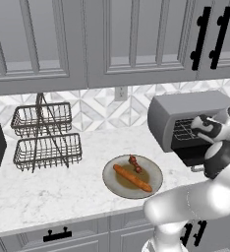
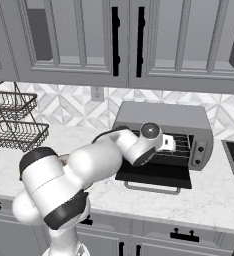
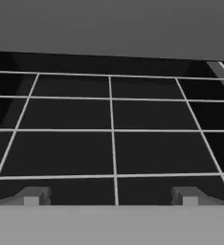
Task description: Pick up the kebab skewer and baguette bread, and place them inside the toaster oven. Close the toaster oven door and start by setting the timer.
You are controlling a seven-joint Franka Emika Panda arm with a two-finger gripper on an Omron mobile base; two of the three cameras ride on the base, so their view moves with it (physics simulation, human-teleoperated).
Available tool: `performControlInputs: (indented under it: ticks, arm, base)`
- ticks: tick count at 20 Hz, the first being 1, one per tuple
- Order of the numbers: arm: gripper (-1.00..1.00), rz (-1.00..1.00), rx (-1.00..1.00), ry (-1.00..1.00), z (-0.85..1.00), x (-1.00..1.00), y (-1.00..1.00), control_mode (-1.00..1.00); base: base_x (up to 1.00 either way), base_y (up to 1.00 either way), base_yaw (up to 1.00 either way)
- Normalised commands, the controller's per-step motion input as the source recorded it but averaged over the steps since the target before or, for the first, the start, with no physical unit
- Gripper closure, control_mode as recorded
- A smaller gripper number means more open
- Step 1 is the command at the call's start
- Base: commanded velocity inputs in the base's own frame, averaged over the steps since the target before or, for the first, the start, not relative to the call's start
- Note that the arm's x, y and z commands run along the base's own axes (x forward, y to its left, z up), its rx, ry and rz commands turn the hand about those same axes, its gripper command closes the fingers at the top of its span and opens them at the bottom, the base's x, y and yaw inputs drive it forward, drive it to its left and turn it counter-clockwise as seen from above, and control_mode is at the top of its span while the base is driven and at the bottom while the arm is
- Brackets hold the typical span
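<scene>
The orange-brown baguette (image 1: 132,178) lies diagonally on a round plate, with the short kebab skewer (image 1: 134,163) just beside it. The grey toaster oven (image 2: 164,120) stands on the bench, its dark glass door (image 2: 154,175) folded down flat, wire rack (image 3: 112,129) bare.

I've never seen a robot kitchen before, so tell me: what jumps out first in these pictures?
The big white robot arm dominates, reaching toward the open toaster oven at the back of the marble counter, its open, empty claw close over the wire rack. To the oven's left, a round plate holds the baguette bread and the kebab skewer, both untouched.
</scene>
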Motion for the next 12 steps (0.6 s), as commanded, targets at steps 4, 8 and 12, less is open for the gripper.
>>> performControlInputs:
  ticks: [4,8,12]
  arm:
    - [-1.00,0.03,-0.07,0.20,-0.96,-0.79,0.00,-1.00]
    - [-1.00,0.03,-0.06,0.19,-0.92,-0.80,0.00,-1.00]
    - [-1.00,0.02,-0.04,0.16,-0.86,-0.82,0.00,-1.00]
  base:
    - [0.00,0.00,0.00]
    - [0.00,0.00,0.00]
    - [0.00,0.00,0.00]
